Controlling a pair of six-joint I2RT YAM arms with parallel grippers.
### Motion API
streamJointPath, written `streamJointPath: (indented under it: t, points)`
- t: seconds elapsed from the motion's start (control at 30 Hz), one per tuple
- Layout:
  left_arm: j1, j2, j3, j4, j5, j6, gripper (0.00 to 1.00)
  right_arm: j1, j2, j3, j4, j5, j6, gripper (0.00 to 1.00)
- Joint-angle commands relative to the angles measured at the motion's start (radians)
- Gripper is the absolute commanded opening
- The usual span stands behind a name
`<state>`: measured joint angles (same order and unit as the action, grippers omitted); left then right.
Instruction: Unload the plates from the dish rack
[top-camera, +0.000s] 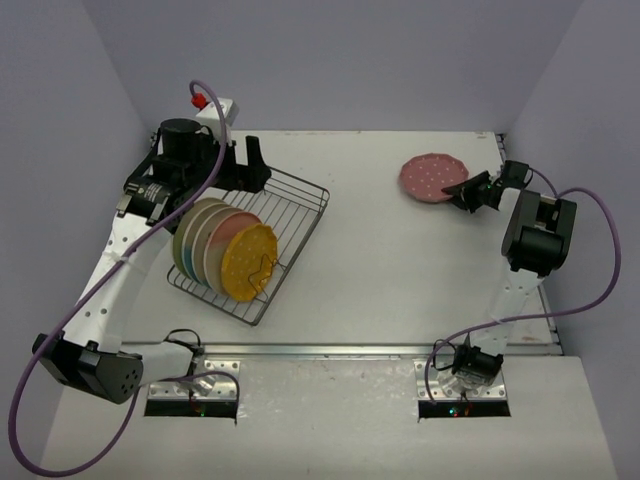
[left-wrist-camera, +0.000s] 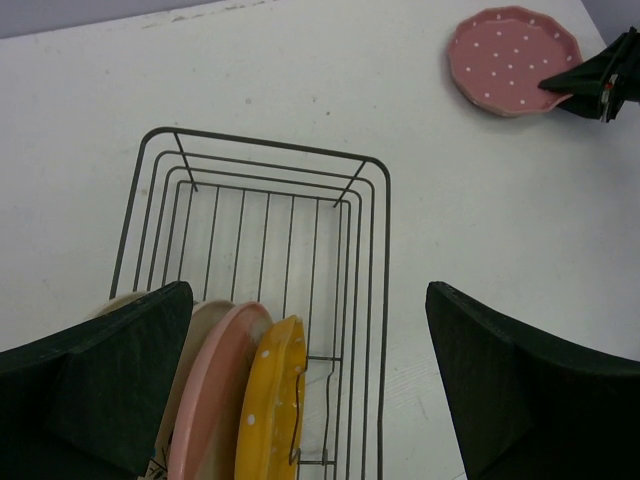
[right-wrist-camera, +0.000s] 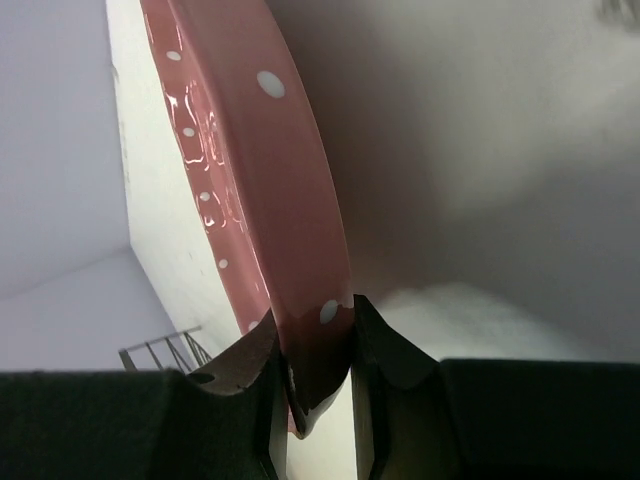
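Plates (top-camera: 215, 240) in dish rack (top-camera: 300, 215) stand on edge just below left tool (left-wrist-camera: 310, 295), spread wide, empty. Farther out, right tool (right-wrist-camera: 312, 330) clamps rim of pink dotted plate (right-wrist-camera: 250, 150), tilted at worktop (top-camera: 400, 270). Risk: thin rim grip slips; plate drops, chips.

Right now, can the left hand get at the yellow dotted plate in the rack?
Probably yes. The left hand hangs wide open over the dish rack; the yellow plate stands outermost in the row, with bare rack beside its face and nothing over its rim.
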<state>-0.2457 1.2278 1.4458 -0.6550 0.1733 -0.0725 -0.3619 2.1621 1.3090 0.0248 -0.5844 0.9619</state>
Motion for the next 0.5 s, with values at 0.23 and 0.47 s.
streamJointPath:
  t: [0.23,0.47]
  points:
    - [0.025,-0.033,-0.037,0.026,-0.085,0.038,1.0,0.019,0.232,0.351,0.064,0.201,0.229,0.01]
    - [0.025,-0.034,-0.051,0.037,-0.144,0.046,1.0,0.023,0.211,0.286,-0.003,0.187,0.218,0.58]
